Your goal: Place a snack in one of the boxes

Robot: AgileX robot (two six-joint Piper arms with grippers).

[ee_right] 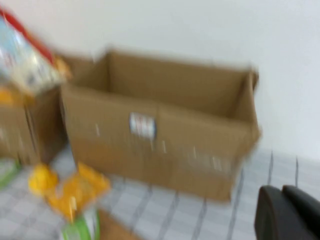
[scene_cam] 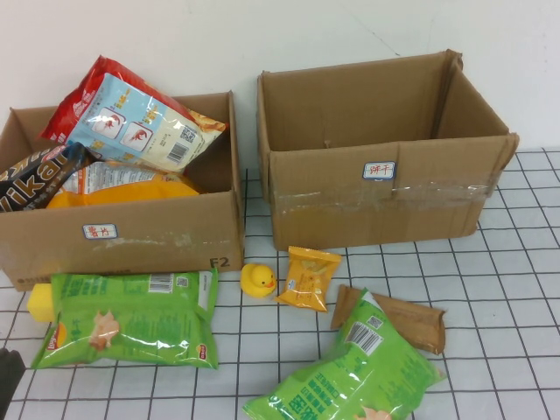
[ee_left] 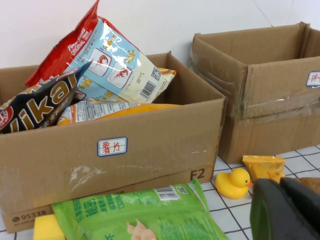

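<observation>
Two cardboard boxes stand at the back. The left box (scene_cam: 157, 236) holds several snack bags; the right box (scene_cam: 385, 201) looks empty. On the table lie a green bag (scene_cam: 122, 319), a second green bag (scene_cam: 359, 372), a small yellow packet (scene_cam: 309, 277) and a brown packet (scene_cam: 411, 319). My left gripper (ee_left: 281, 190) is shut and empty, raised at the front left near the first green bag (ee_left: 140, 217); a dark part of it shows in the high view (scene_cam: 9, 378). My right gripper (ee_right: 282, 192) is shut and empty, in front of the right box (ee_right: 160, 135), out of the high view.
A yellow rubber duck (scene_cam: 258, 280) sits between the boxes' front and the yellow packet. A yellow block (scene_cam: 39, 302) lies by the left box's front corner. The white wall (scene_cam: 262, 35) stands behind the boxes. Gridded table (scene_cam: 516, 297) lies bare at the right.
</observation>
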